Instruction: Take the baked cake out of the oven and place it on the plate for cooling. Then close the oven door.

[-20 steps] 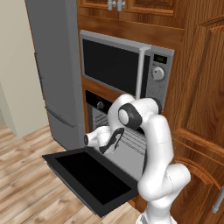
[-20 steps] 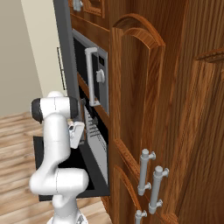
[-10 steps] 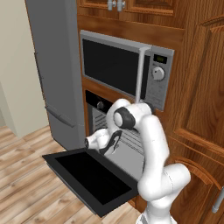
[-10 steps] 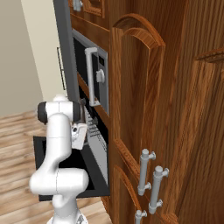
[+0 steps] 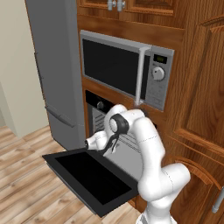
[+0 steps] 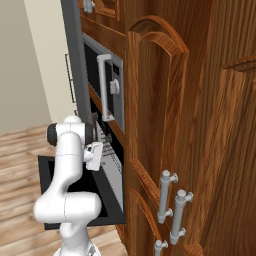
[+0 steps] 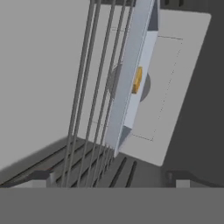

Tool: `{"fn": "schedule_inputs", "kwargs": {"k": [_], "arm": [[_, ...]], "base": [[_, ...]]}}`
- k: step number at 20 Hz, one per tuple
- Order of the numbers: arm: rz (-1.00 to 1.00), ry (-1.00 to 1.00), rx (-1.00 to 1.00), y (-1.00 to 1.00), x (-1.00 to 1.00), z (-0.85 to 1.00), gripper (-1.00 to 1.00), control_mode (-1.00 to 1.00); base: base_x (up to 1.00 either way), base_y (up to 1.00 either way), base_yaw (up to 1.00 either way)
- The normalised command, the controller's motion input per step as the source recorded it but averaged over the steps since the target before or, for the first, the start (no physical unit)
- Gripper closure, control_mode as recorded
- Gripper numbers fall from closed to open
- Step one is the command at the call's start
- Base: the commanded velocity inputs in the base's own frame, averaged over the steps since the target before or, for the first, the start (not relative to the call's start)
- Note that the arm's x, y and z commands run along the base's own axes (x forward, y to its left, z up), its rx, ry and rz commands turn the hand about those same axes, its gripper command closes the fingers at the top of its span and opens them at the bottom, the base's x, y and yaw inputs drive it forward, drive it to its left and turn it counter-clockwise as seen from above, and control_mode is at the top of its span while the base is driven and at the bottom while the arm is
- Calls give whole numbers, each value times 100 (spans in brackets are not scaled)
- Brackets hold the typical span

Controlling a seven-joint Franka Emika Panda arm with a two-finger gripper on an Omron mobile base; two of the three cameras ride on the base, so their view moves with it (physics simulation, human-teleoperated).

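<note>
The oven (image 5: 99,105) stands open, and its oven door (image 5: 92,175) lies flat, a black panel with a dark window. My gripper (image 5: 111,146) hangs over the door's inner edge at the mouth of the cavity; it is also seen from the side (image 6: 99,153). In the rolled hand view the gripper (image 7: 109,178) is open with nothing between its fingertips (image 7: 40,176). Deeper inside, the baked cake (image 7: 137,79) shows as a small tan-orange lump on a pale grey tray (image 7: 127,94) seen edge-on. Wire rack bars (image 7: 85,87) run across in front. The plate is out of view.
A silver-framed microwave (image 5: 119,66) sits right above the oven. A grey fridge (image 5: 56,65) stands to the left. Tall wooden cabinet doors (image 6: 165,125) with metal handles (image 6: 166,196) rise on the right. Wood floor (image 5: 26,175) lies beside the lowered door.
The arm has leaned forward and carried the gripper a little further toward the oven cavity. The jaws stay open.
</note>
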Motion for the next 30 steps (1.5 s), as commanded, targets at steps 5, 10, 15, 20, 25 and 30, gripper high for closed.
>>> {"fn": "schedule_inputs", "kwargs": {"k": [5,10,15,20,25,30], "arm": [[-1,0,-4,-14,50,-27,-100,-100],[0,0,-2,-15,48,-29,-100,-100],[0,1,-2,-14,44,-34,-100,-100],[0,2,-1,-18,40,-33,-100,-100],[0,3,0,-18,36,-29,-100,-100],[0,4,0,-10,26,-23,100,-100]], "base": [[0,0,0],[0,0,0],[0,0,0],[0,0,0],[0,0,0],[0,0,0]]}}
